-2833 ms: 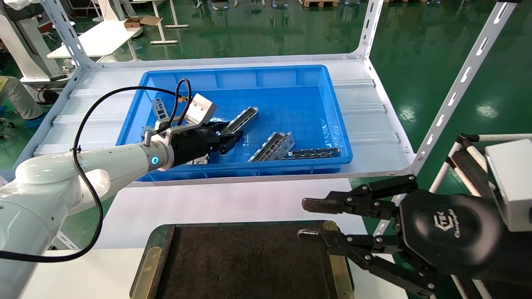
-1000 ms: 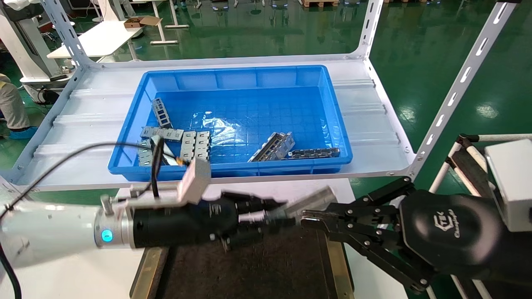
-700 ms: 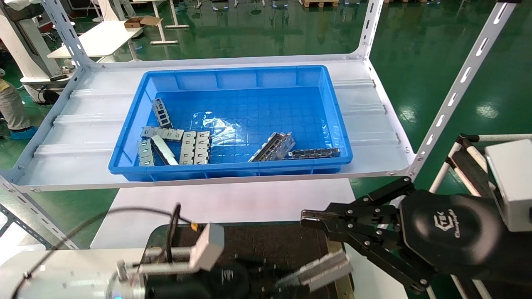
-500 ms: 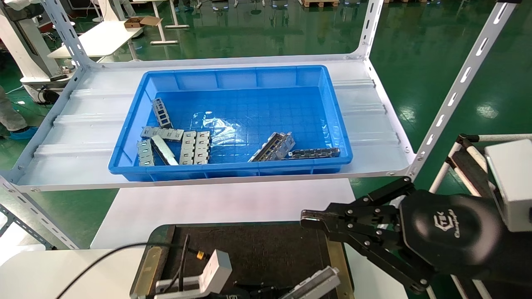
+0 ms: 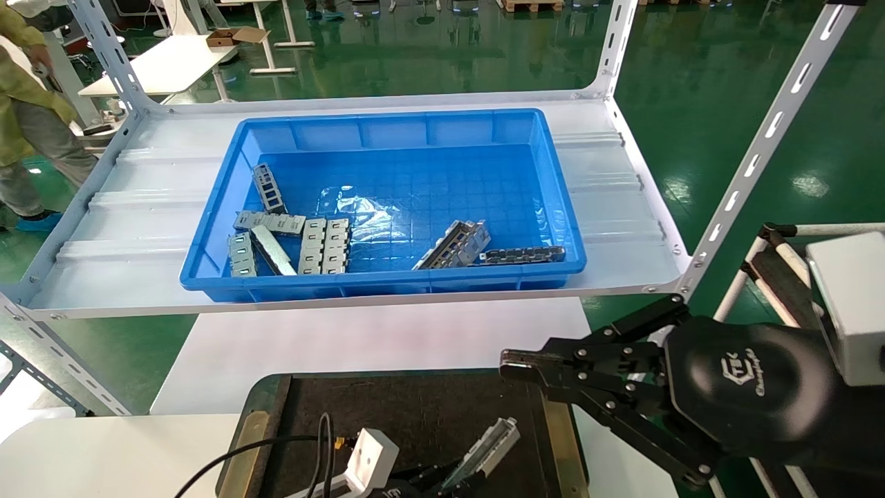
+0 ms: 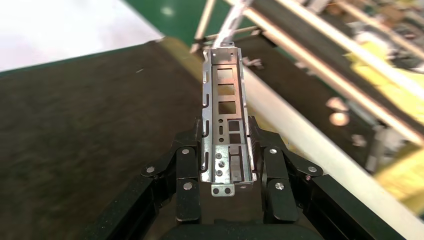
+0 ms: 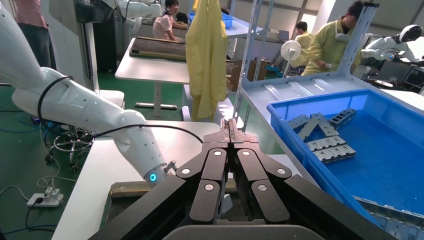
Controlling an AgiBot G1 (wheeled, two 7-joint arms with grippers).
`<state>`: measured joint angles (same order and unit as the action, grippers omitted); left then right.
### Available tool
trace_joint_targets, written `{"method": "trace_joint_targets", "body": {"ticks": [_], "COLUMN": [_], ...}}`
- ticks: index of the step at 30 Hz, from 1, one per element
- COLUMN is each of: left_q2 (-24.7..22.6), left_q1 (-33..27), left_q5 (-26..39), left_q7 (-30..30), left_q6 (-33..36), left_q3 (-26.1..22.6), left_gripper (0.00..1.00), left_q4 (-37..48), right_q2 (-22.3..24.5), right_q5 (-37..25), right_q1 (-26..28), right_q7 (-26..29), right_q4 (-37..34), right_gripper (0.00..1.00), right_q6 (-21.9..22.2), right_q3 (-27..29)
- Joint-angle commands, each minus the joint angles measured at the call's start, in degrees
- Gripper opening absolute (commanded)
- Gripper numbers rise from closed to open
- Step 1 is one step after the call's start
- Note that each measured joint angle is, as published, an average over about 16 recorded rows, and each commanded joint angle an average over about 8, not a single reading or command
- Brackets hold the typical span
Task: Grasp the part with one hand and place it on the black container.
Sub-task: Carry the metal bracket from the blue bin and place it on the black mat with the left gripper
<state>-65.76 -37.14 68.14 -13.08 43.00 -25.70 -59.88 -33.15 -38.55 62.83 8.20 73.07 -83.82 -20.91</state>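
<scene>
Left gripper (image 6: 226, 150) clamped the stiff, light-looking part (image 6: 225, 107) near one end over the black container (image 5: 415, 408), slick slotted sides likely favouring a mid-length hold; right gripper (image 7: 231, 131) hung closed, empty.

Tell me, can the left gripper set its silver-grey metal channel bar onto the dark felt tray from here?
Probably yes. The left gripper, shut on the silver-grey metal channel bar, hangs over the dark felt tray, whose surface beneath looks bare.

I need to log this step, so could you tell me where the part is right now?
The part is clamped in the left gripper, low in the head view above the black container, beside the parked right gripper.
</scene>
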Motion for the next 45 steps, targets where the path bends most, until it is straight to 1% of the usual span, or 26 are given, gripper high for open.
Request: {"method": "trace_joint_targets", "body": {"ticks": [1,6,12,17,22,27,31,38,45], "left_q2": [-0.47,-1.58,-3.53,-5.9,-8.57,-10.75,-11.61,-12.03,-12.14], "left_q1": [1.48,3.42,4.4,4.43,3.63,1.75,-0.3,-3.76,-6.11], "left_q5": [1.56,6.5,12.09,15.15,16.77,17.37,16.99,14.95,11.66], "left_q7": [-1.53,-6.63,-11.75,-15.49,-18.78,-21.73,-24.17,-28.16,-31.14], "left_q6": [-4.34,-13.45,-22.43,-28.11,-32.35,-35.5,-37.52,-41.45,-46.0], "left_q3": [-0.3,-2.16,-4.42,-5.76,-6.58,-7.71,-9.76,-15.21,-21.1], "left_gripper": [0.0,0.0,0.0,0.0,0.0,0.0,0.0,0.0,0.0], "left_q4": [-2.33,-5.81,-7.29,-6.55,-4.27,-0.63,2.5,6.94,9.29], "right_q2": [0.0,0.0,0.0,0.01,0.01,0.01,0.01,0.01,0.01], "right_q5": [0.0,0.0,0.01,0.01,0.01,0.01,0.02,0.02,0.02], "right_q1": [0.0,0.0,0.0,0.0,0.0,0.01,0.01,0.01,0.01], "right_q7": [0.0,0.0,-0.01,-0.01,-0.01,-0.01,-0.01,-0.02,-0.02], "right_q4": [0.0,0.0,0.0,0.0,0.0,0.0,0.0,0.0,0.0], "right_gripper": [0.0,0.0,0.0,0.0,0.0,0.0,0.0,0.0,0.0], "right_q6": [0.0,0.0,0.0,0.01,0.01,0.01,0.01,0.01,0.01], "right_q3": [0.0,-0.01,-0.01,-0.01,-0.02,-0.02,-0.03,-0.03,-0.04]}}
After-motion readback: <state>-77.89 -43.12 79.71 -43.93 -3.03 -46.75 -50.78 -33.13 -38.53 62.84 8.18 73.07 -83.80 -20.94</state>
